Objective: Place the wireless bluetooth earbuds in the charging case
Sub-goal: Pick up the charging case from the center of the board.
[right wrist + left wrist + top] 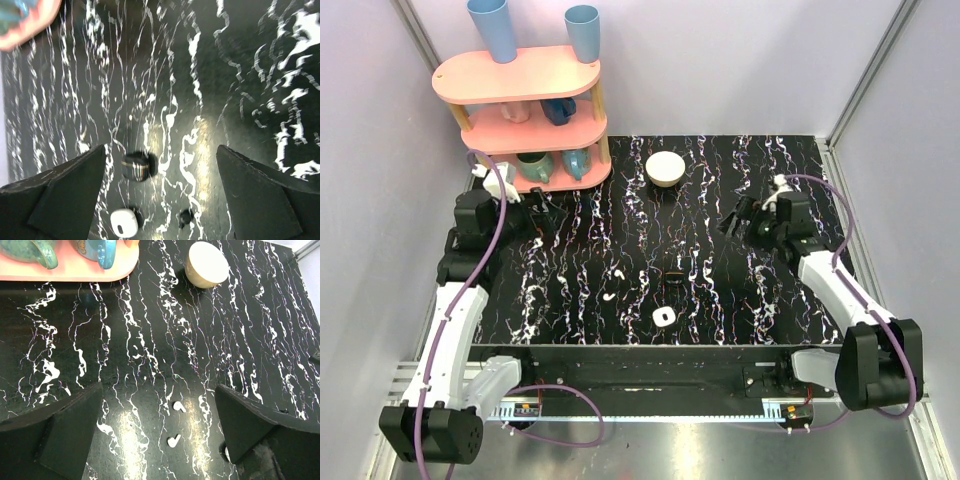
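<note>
Two tiny white earbuds point(618, 274) point(609, 296) lie apart on the black marble table, left of centre. In the left wrist view they point(179, 406) point(173, 441) lie on the table between and below my open fingers. The white charging case point(663, 317) sits near the front edge, closed as far as I can tell. It also shows in the right wrist view point(124, 223), and its edge peeks out behind a finger in the left wrist view point(227, 454). My left gripper point(548, 212) point(159, 390) is open and empty above the table's left side. My right gripper point(728, 222) point(160, 150) is open and empty at the right.
A small black block point(673, 277) point(136, 166) stands just behind the case. A tiny dark bit point(186, 217) lies near it. A white bowl point(665, 168) point(207, 264) sits at the back centre. A pink shelf point(520, 130) point(70, 270) with cups stands at the back left.
</note>
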Motion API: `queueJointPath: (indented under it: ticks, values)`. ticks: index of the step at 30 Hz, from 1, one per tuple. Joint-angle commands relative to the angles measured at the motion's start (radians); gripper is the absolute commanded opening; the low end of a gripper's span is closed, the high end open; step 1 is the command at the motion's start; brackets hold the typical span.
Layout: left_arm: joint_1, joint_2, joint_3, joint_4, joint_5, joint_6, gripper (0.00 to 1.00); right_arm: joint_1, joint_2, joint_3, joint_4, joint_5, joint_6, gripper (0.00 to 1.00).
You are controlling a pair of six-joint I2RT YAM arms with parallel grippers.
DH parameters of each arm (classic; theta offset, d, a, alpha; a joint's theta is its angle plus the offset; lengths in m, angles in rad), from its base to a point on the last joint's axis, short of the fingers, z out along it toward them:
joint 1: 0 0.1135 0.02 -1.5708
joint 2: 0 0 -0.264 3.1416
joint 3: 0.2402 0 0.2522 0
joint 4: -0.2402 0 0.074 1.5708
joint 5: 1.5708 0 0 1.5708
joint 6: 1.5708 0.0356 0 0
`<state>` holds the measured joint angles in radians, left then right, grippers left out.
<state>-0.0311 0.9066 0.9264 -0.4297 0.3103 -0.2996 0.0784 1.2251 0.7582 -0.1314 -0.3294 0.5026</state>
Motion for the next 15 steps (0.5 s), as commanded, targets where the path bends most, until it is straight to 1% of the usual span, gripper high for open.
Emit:
queueJointPath:
  ticks: [1, 2, 3, 5, 7, 8, 10, 11, 12, 13, 15]
  values:
    - [0.003, 0.008, 0.018, 0.016, 0.064, 0.027, 0.99, 0.142, -0.01, 0.076, -0.168, 0.084, -0.172, 1.0]
    - [0.003, 0.014, 0.025, 0.016, 0.065, 0.028, 0.99, 0.152, 0.007, 0.082, -0.174, 0.067, -0.188, 1.0]
    - [0.003, 0.015, 0.031, 0.016, 0.062, 0.03, 0.99, 0.159, 0.04, 0.095, -0.175, -0.015, -0.206, 1.0]
    - [0.003, 0.021, 0.029, 0.014, 0.064, 0.03, 0.99, 0.208, 0.063, 0.102, -0.175, -0.046, -0.245, 1.0]
    - [0.003, 0.025, 0.023, 0.011, 0.067, 0.03, 0.99, 0.262, 0.08, 0.107, -0.197, 0.016, -0.324, 1.0]
    - [0.003, 0.023, 0.02, 0.009, 0.069, 0.03, 0.99, 0.315, 0.085, 0.107, -0.2, 0.053, -0.334, 1.0]
    - [0.003, 0.021, 0.015, 0.009, 0.067, 0.028, 0.99, 0.357, 0.122, 0.124, -0.203, 0.062, -0.354, 1.0]
    - [0.003, 0.021, 0.017, 0.009, 0.069, 0.028, 0.99, 0.415, 0.14, 0.134, -0.206, 0.081, -0.367, 1.0]
    - [0.003, 0.023, 0.022, 0.009, 0.069, 0.031, 0.99, 0.437, 0.178, 0.159, -0.22, 0.125, -0.384, 1.0]
    - [0.003, 0.028, 0.023, 0.009, 0.072, 0.034, 0.99, 0.458, 0.194, 0.168, -0.223, 0.133, -0.444, 1.0]
    - [0.003, 0.028, 0.025, 0.008, 0.07, 0.039, 0.99, 0.495, 0.205, 0.174, -0.199, 0.182, -0.486, 1.0]
